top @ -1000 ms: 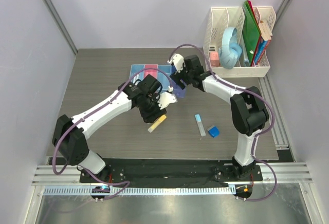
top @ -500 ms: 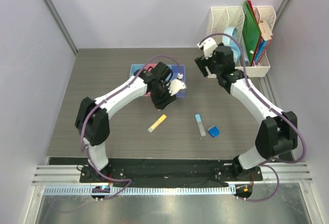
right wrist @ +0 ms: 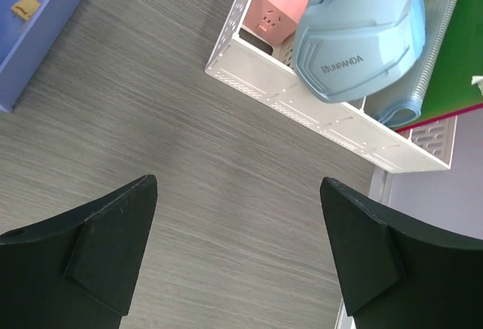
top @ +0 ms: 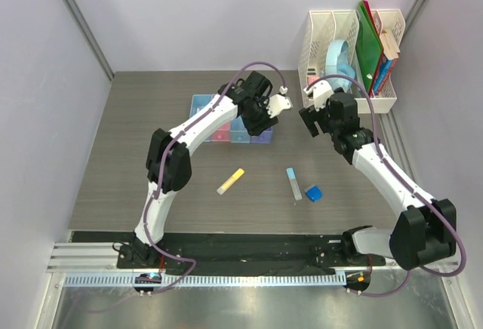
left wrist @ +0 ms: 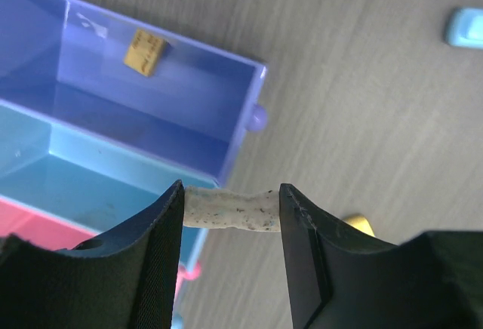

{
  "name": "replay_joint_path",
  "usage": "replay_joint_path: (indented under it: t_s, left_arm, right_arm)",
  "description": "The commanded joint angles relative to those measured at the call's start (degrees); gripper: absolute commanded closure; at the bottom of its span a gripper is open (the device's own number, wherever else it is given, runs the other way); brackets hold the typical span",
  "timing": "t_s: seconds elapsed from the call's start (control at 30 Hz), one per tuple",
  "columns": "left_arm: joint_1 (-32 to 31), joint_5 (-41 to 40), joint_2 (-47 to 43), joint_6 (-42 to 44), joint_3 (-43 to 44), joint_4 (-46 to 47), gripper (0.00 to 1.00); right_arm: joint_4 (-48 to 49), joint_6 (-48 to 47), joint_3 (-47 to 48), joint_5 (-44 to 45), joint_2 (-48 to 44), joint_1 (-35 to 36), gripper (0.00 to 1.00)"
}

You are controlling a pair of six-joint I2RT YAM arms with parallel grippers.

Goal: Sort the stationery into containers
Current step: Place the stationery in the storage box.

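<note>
Small tan block (left wrist: 143, 51) in purple-blue bin (left wrist: 189, 87)

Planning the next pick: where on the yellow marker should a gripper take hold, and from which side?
Take the yellow marker at mid-length, coming straight down from above, jaws closing across its narrow width. It lies flat and diagonal on the table, with bare table along both long sides, so likely nothing blocks them.
</note>
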Motion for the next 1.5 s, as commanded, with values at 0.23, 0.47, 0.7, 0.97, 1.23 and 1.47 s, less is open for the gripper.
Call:
replay_joint_path:
  t_s: [0.23,0.47,0.7,0.97,1.23,1.47]
  left_arm:
    - [1.5,-3.9,7.3,1.1,6.9,9.1,0.51]
    - [1.6,-1.2,6.2,0.8,8.9,7.7,0.51]
    - [1.6,-3.1,9.3,1.8,9.1,11.2,0.51]
    - [1.6,-3.6,11.0,0.7,10.1,14.1,0.33]
    - [1.6,-4.0,8.3,-1.3,8.9,15.6,0.22]
    - [1.6,-1.9,-3.8,-1.5,0.9,8.2,0.12]
  right_arm:
    - [-0.2,2.6,-4.9,-0.7,-8.3,-0.3,0.05]
    - [-0.3,2.6,-5.1,-0.8,-8.5,-0.2,0.05]
    - [-0.3,3.0,-5.1,-1.0,-9.0,-0.3,0.05]
    - [-0.6,3.4,-5.5,-2.0,-9.2,-0.3,0.05]
    - [-2.1,3.3,-5.2,-3.8,-7.7,-0.3,0.05]
    - [-3.8,5.4,-5.7,-7.9,-3.1,-0.2,0.05]
